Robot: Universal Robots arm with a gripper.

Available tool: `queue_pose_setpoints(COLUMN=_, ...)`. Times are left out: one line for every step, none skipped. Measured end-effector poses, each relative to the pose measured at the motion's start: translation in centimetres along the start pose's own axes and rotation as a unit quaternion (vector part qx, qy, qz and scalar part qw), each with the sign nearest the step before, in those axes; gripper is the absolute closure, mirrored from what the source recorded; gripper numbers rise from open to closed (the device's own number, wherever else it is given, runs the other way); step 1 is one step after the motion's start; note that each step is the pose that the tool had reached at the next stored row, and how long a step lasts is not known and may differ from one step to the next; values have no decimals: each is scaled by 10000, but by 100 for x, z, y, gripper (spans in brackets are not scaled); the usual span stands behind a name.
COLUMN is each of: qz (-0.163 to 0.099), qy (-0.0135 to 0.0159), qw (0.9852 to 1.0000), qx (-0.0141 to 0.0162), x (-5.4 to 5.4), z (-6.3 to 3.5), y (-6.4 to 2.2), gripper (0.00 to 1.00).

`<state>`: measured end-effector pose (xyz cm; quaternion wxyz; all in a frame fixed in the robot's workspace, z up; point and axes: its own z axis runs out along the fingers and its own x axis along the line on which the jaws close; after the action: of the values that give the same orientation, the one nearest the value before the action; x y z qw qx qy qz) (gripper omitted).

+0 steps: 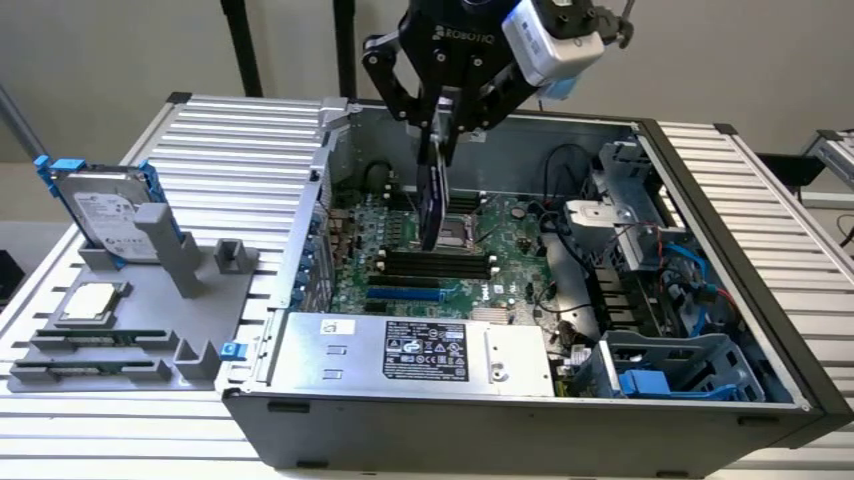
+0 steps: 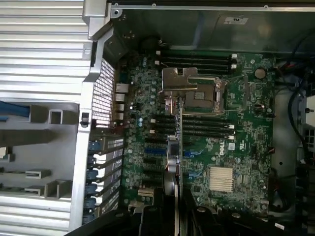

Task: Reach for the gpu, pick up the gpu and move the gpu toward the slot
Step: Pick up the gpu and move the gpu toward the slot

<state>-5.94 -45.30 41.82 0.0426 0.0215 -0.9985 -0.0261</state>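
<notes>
Holding the gpu (image 1: 437, 190) edge-on, the tool (image 1: 445, 112) is clamped on the card's upper edge, one finger to each face, above the open computer case (image 1: 534, 435). The card hangs clear, lower edge over the motherboard (image 1: 514, 250), not seated in anything.

Wrist view: the card (image 2: 175, 162) shows as a thin vertical sliver running out from between the fingers (image 2: 153, 216), lying across the black memory slots (image 2: 206, 129) and reaching toward the CPU socket (image 2: 194, 93).

Judgement on the step in hand (carrying toward the slot): the card needs to stay plumb and make about a quarter turn to come parallel to the slot line. Any tilt would put one corner down first. The blue expansion slots (image 1: 404, 294) sit at the near side of the board, toward the power supply (image 1: 414, 350), so the card appears to hang further back than the target.

Edges and room, near to far:
- Power supply wall stands just beside the blue slots; it bounds the card's near end.
- Perforated rear panel (image 2: 103, 93) with its bracket openings bounds the side the card's bracket must meet. Which end carries the bracket, cannot tell from here.
- Memory slots and socket lever stand proud beneath the card's present position; keep height until past them.
- Cables (image 1: 567, 290) and drive cage (image 1: 667, 370) lie on the exterior view's right, well apart from the card.
- Above the board the case is open, so vertical room is free.

On the worktop (image 1: 240, 140), the hard drive (image 1: 100, 215) stands in its grey fixture (image 1: 147, 330), well apart from the case.
</notes>
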Motion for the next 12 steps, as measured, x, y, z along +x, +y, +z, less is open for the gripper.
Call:
queue_pose_setpoints(qz=0, qy=0, qw=10000, qx=0, x=-36, z=13, y=27, gripper=74)
queue_pose_setpoints(qz=0, qy=0, qw=10000, qx=0, x=-68, z=24, y=54, gripper=74)
queue_pose_setpoints(qz=0, qy=0, qw=10000, qx=0, x=-99, z=33, y=78, gripper=74)
queue_pose_setpoints(qz=0, qy=-2, qw=10000, qx=-1, x=-125, z=40, y=98, gripper=74)
queue_pose_setpoints(qz=0, qy=-4, qw=10000, qx=0, x=-150, z=44, y=113, gripper=74)
queue_pose_setpoints(qz=0, qy=-7, qw=10000, qx=0, x=-175, z=47, y=122, gripper=74)
queue_pose_setpoints(qz=0, qy=-12, qw=10000, qx=0, x=-200, z=49, y=128, gripper=74)
queue_pose_setpoints(qz=1, qy=-18, qw=10000, qx=0, x=-222, z=49, y=133, gripper=74)
queue_pose_setpoints(qz=3, qy=-25, qw=10000, qx=0, x=-240, z=50, y=137, gripper=74)
queue_pose_setpoints(qz=8, qy=-33, qw=10000, qx=0, x=-255, z=51, y=140, gripper=74)
queue_pose_setpoints(qz=15, qy=-41, qw=10000, qx=0, x=-269, z=52, y=142, gripper=74)
queue_pose_setpoints(qz=26, qy=-49, qw=10000, qx=-1, x=-278, z=54, y=143, gripper=74)
